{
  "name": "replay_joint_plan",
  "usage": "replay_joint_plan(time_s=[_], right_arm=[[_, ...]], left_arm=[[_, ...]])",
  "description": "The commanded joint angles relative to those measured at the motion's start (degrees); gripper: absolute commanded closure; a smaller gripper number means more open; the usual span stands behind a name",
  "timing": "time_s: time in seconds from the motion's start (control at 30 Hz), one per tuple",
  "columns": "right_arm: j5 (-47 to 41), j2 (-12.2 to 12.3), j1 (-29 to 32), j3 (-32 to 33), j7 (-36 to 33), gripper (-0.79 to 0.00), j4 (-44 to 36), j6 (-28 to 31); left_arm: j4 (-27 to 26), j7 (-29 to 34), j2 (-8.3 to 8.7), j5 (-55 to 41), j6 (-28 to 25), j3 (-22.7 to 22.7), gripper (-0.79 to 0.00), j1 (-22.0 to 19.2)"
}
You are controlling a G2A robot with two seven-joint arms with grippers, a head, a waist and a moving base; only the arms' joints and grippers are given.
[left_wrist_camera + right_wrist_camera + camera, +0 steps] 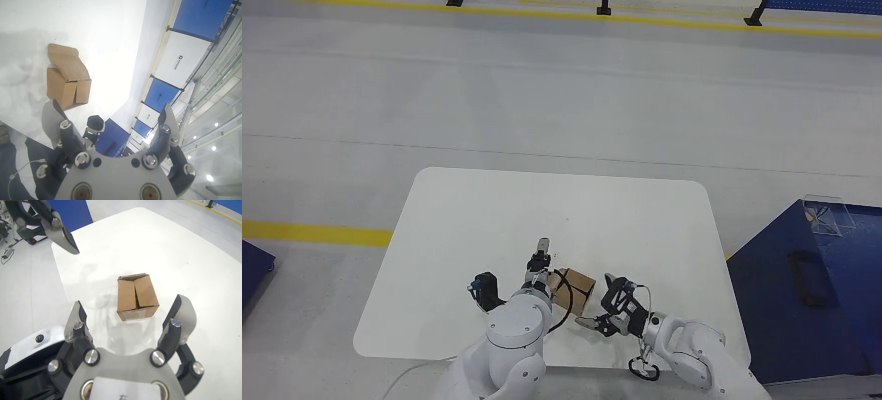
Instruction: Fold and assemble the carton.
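Small brown carton point(136, 298) is being shown resting on white table point(542, 210), end flaps partly folded in. Right gripper point(128, 306) is being held w/ fingers spread wide, carton just beyond the fingertips, untouched. Left gripper point(108, 111) is also being held w/ fingers apart, nothing between them, carton lying near one fingertip.

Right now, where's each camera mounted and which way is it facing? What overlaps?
Top view: above the arms, looking down at the white table; the left claw and right claw show on either side of the carton.
Left wrist view: on the left wrist, looking past its open left claw at the carton.
Right wrist view: on the right wrist, looking down past its open right claw at the carton; the left claw shows beyond.
Shared: all three see the carton on the table.
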State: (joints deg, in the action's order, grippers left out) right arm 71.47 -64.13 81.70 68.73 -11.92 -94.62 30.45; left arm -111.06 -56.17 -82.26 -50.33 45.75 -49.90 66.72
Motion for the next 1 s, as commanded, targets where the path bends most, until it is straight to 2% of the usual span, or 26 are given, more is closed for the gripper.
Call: replay_joint_plan(time_s=[0.0, 0.17, 0.63, 0.7, 0.97], right_arm=[[3.85, -0.29, -0.78, -1.52, 0.21, -0.785, 1.19, -3.63], [7.87, -1.11, -2.60, -4.18, 1.76, -0.785, 4.31, -10.72], [11.45, -1.64, -6.56, -2.56, 1.79, -0.785, 9.11, -18.39], [10.07, -1.77, -6.38, -2.62, 1.73, -0.785, 9.27, -17.85], [4.34, -1.03, -3.46, 3.59, -4.85, -0.785, -0.28, -17.18]], left_arm=[[0.00, 0.00, 0.00, 0.00, 0.00, 0.00, -0.785, 0.00], [0.00, 0.00, 0.00, 0.00, 0.00, 0.00, -0.785, 0.00], [0.00, 0.00, 0.00, 0.00, 0.00, 0.00, -0.785, 0.00], [0.00, 0.00, 0.00, 0.00, 0.00, 0.00, -0.785, 0.00], [-0.47, 1.11, -0.01, 0.08, -1.01, -0.03, -0.785, 0.20]])
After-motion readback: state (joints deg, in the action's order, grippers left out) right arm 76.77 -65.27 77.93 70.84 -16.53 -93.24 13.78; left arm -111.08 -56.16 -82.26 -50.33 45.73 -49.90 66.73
